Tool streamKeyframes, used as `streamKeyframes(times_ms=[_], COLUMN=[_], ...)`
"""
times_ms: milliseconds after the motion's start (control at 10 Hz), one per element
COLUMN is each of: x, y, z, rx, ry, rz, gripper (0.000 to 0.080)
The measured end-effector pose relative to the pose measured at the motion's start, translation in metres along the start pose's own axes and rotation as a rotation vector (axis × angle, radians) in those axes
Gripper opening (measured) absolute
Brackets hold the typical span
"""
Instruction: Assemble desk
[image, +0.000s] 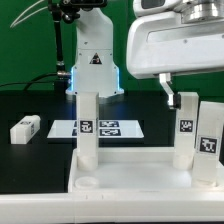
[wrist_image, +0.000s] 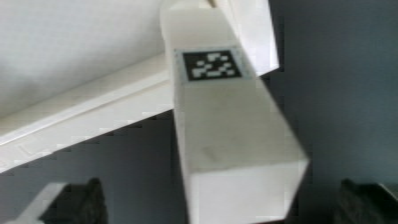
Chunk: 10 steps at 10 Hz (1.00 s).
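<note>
The white desk top (image: 135, 172) lies low in the exterior view, rim up. Three white tagged legs stand upright on it: one at the exterior view's left (image: 88, 125) and two at the right (image: 185, 125) (image: 207, 138). A further leg (image: 25, 128) lies loose on the black table. My gripper (image: 172, 96) hangs at the top of the nearer right leg. In the wrist view that leg (wrist_image: 231, 140) rises between my dark fingers (wrist_image: 75, 200), with a gap on each side. My gripper (wrist_image: 222, 192) is open and holds nothing. The desk top's rim (wrist_image: 71, 115) runs beside the leg.
The marker board (image: 108, 127) lies flat on the table behind the desk top. The robot's white base (image: 95, 60) stands at the back, and the big white arm (image: 175, 40) fills the upper right of the exterior view.
</note>
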<state>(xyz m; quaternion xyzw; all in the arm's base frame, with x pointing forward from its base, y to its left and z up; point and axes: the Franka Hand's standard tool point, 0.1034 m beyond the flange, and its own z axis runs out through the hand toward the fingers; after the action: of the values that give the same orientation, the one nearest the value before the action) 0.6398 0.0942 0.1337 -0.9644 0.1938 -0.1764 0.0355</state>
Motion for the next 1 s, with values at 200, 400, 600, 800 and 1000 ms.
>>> streamKeyframes(times_ms=[200, 400, 600, 800, 1000], x=[0.004, 0.003, 0.012, 0.009, 0.0], y=[0.007, 0.005, 0.003, 0.004, -0.005], z=[-0.003, -0.013, -0.016, -0.006, 0.008], rx=[-0.026, -0.052, -0.053, -0.068, -0.081], ry=[-0.14, -0.274, -0.377, -0.424, -0.414], rz=[0.033, 0.049, 0.1, 0.12, 0.146], gripper=[0.0649, 0.0649, 0.0649, 0.0649, 0.0649])
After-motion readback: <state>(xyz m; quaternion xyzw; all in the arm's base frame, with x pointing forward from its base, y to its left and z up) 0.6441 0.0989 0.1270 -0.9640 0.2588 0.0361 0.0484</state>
